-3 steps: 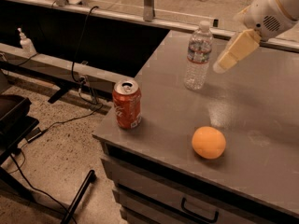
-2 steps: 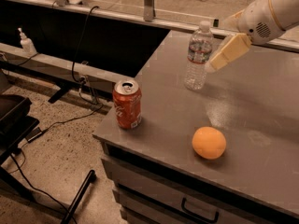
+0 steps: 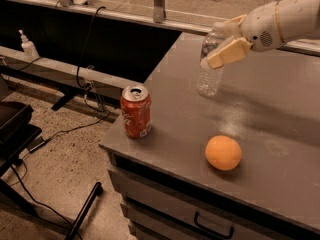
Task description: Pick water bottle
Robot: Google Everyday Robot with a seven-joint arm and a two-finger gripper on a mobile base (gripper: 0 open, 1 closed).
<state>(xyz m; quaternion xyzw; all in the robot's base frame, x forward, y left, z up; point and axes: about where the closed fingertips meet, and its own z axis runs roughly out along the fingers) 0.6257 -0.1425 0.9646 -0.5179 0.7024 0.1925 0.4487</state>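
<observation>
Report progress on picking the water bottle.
Done: the tan gripper is at the upper part of the clear ribbed plastic water bottle. In hand: securing a grasp; whether it grips is unclear. Left: lifting, since the bottle's base rests on the grey table.

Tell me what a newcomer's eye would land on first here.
The pale gripper, on an arm from the upper right, is at the upper part of the clear water bottle, which stands toward the back of the grey table. Nearer the front, a red soda can stands upright by the left edge, and an orange lies to its right.
</observation>
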